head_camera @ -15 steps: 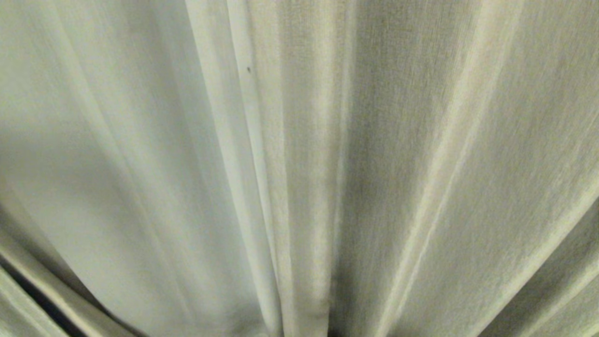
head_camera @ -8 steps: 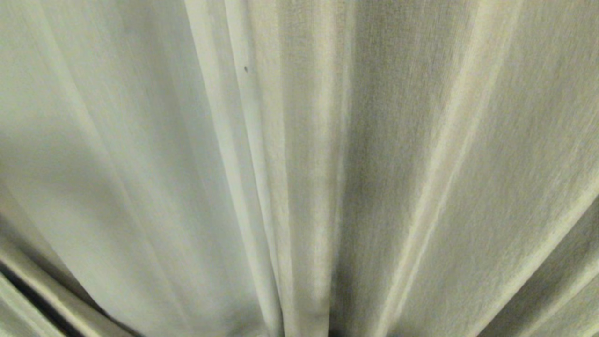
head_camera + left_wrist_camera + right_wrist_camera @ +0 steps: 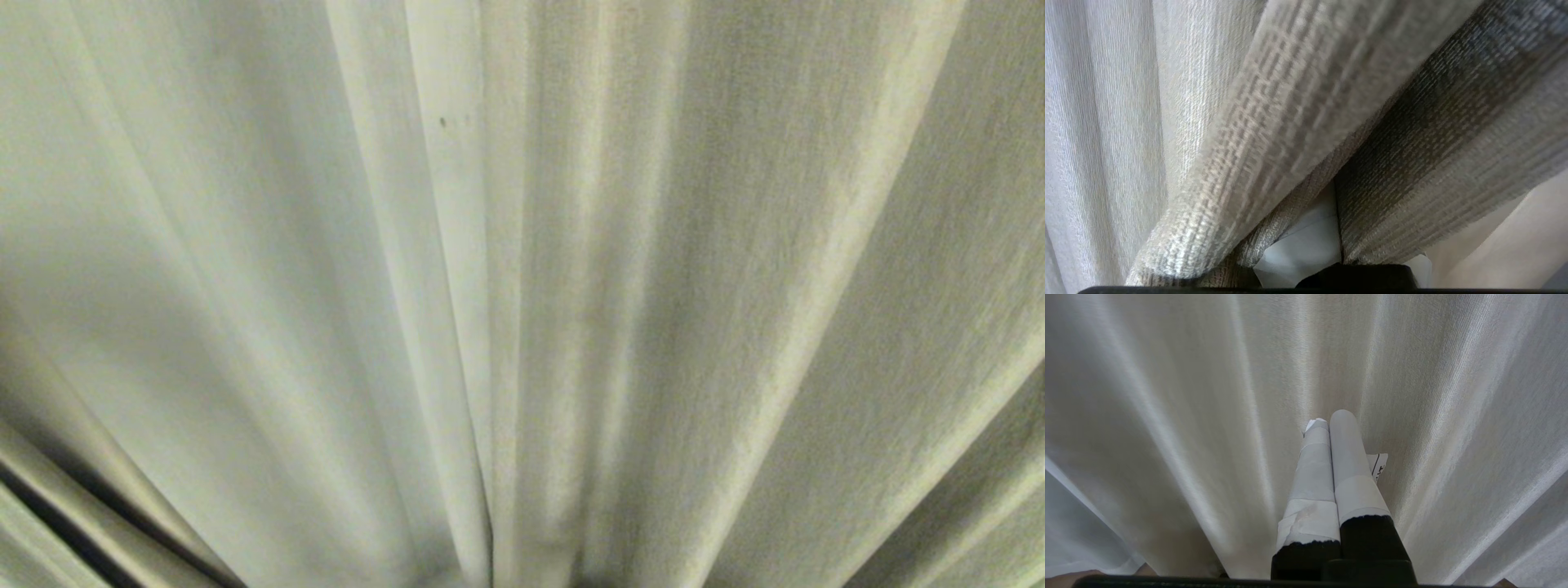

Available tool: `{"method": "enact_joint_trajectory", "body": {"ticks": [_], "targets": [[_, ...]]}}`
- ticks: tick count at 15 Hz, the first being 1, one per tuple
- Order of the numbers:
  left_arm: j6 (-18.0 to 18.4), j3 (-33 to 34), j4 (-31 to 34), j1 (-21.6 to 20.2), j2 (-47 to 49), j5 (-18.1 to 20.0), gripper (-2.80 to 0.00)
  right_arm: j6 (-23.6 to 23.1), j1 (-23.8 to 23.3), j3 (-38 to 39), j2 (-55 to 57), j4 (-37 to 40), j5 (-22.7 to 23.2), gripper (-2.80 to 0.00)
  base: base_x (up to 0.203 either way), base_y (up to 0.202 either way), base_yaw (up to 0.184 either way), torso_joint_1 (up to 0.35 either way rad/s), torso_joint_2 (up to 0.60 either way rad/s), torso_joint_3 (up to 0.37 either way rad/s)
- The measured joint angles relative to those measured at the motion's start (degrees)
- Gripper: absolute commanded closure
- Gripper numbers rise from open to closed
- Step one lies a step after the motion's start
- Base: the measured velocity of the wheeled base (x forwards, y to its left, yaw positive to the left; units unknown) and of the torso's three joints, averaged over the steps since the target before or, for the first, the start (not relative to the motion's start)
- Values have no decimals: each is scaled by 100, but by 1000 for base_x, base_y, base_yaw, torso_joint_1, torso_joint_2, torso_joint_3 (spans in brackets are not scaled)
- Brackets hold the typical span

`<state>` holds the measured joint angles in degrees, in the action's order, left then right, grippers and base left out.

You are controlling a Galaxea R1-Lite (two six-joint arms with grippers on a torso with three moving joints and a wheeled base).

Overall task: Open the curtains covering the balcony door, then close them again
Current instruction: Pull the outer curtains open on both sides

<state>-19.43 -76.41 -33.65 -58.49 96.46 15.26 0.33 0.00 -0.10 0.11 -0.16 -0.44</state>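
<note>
Up close, the curtains (image 3: 1298,102) are filling nearly everything the left wrist camera is taking in. Cream woven folds are hanging straight along one side, while a thick pleat is slanting right across the middle, its weave showing in coarse ridges. Beside it, a darker, shadowed fold is running at the same slant. The left gripper (image 3: 1337,245) is sitting low at the frame's edge, its pale wrapped fingers (image 3: 1306,241) pressed together with the fabric draping over them. Whether cloth is caught between them is hidden.

Likely a home — pleated cream curtains (image 3: 735,286) fill every view.
</note>
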Motion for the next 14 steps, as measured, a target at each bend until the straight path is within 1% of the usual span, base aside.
{"method": "enact_joint_trajectory", "body": {"ticks": [2,5,14], "targets": [[-19,3,-48,-3,13,0,0,0,0,0,0,0,0,0,0,0,0,0,0,0],[-156,14,5,11,-134,2,0,0,0,0,0,0,0,0,0,0,0,0,0,0],[-171,45,-41,164,-662,26,0,0,0,0,0,0,0,0,0,0,0,0,0,0]]}}
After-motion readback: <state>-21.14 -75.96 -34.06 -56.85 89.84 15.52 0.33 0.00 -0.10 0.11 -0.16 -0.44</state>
